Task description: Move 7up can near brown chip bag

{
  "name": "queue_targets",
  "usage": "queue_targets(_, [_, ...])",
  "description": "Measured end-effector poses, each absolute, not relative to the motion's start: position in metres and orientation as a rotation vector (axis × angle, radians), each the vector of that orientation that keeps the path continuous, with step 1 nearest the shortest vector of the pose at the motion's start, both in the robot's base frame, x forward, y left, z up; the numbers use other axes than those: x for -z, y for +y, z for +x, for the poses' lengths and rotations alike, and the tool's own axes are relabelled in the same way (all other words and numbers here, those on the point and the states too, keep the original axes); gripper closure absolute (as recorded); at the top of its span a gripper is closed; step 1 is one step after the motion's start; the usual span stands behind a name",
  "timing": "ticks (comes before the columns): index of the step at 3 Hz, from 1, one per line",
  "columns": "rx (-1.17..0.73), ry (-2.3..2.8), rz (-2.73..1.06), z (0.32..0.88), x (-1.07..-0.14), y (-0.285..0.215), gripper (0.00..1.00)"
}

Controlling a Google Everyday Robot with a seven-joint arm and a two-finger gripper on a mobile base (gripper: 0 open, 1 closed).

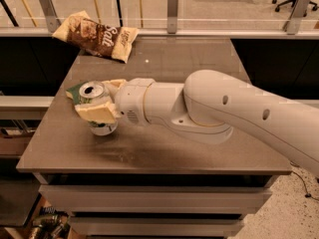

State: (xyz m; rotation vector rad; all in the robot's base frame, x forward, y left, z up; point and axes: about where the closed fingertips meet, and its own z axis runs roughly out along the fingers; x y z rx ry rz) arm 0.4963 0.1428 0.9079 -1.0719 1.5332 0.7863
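The 7up can [95,97] stands upright near the table's left edge, its silver pull-tab top showing. My gripper [99,101] is shut on the can, one cream finger [96,113] across its front and the other behind it. The white arm reaches in from the right. The brown chip bag [97,36] with white "Salt" lettering lies at the table's far left corner, well apart from the can.
A green-and-cream sponge [75,92] lies just behind and left of the can, partly hidden. The grey table [199,153] has a metal rail with posts [172,6] along its far edge. Drawers sit below the front edge.
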Motion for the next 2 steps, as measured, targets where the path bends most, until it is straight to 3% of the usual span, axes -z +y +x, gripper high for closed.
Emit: queue_targets(2, [-0.714, 1.522, -1.046, 0.520, -0.940, 0.107, 1.00])
